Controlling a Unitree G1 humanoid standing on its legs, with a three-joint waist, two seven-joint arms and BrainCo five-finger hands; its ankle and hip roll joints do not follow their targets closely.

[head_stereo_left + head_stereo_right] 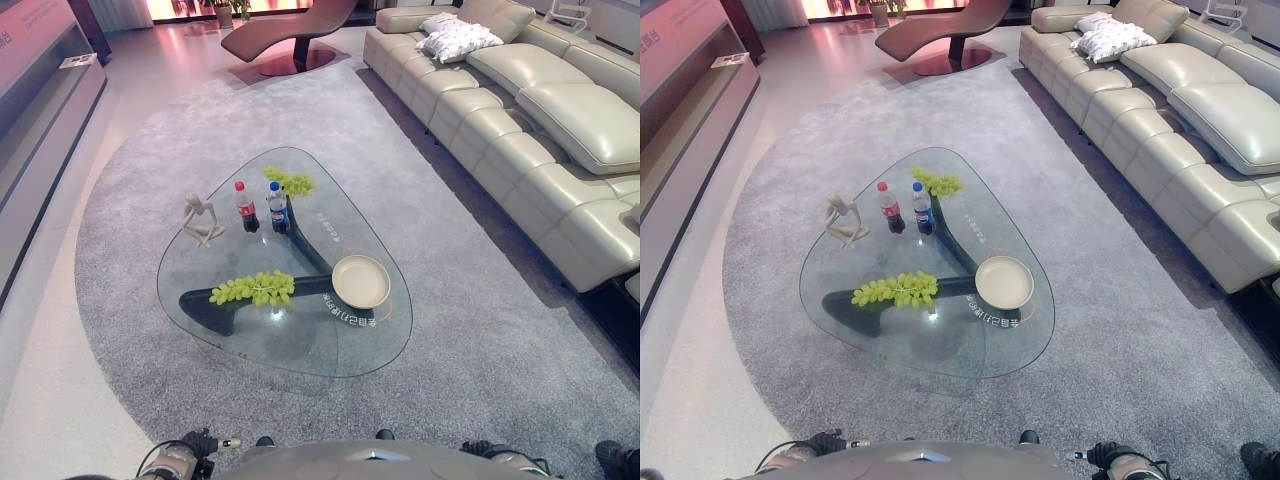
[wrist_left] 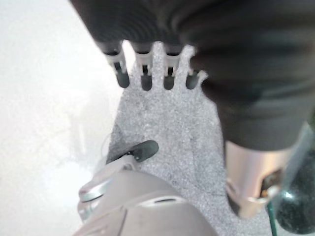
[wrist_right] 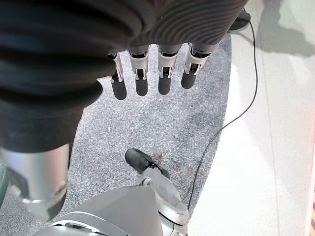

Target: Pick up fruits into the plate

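Sitting empty on glass table [image 1: 260,335], plate [image 1: 361,281], grapes [image 1: 253,288] beside

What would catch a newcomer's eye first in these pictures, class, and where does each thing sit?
First, the glass table on the grey rug, with two green grape bunches: the near bunch left of the empty plate, the far bunch at the far edge. Two bottles and a pale figurine stand between them. Both hands, left and right, hang open over the rug.
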